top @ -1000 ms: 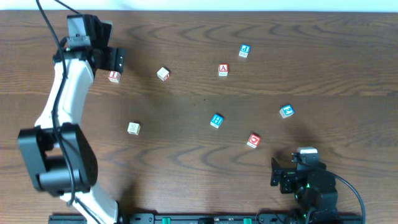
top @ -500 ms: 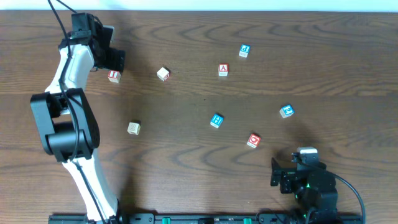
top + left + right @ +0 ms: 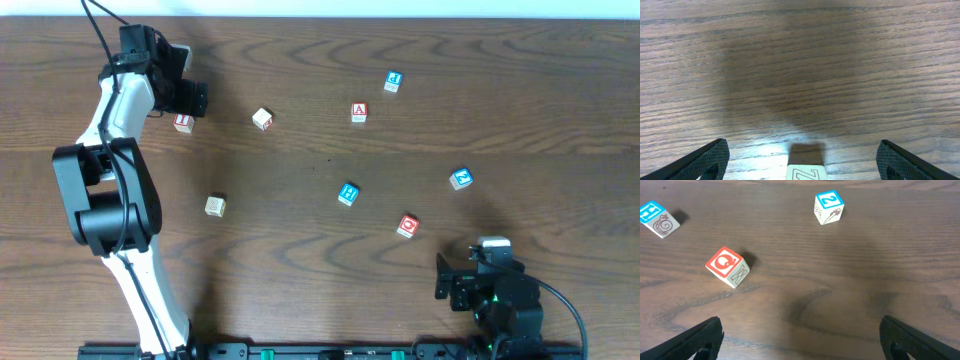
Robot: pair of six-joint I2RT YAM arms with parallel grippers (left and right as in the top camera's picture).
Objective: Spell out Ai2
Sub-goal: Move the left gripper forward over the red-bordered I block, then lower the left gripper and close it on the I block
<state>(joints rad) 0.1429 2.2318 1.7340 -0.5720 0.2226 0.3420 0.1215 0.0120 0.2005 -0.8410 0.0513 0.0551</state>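
Left arm reaches far, jaws spread, seemingly over block.

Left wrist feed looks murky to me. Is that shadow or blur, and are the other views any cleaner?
Left wrist: shadow, not blur; grain of the brown wooden table is sharp, with glare beside the cropped pale wooden block. Right wrist: fainter shadow, the red-faced wooden block and blue-faced 2 block crisp. Overhead: clear, a white strip along the top edge.
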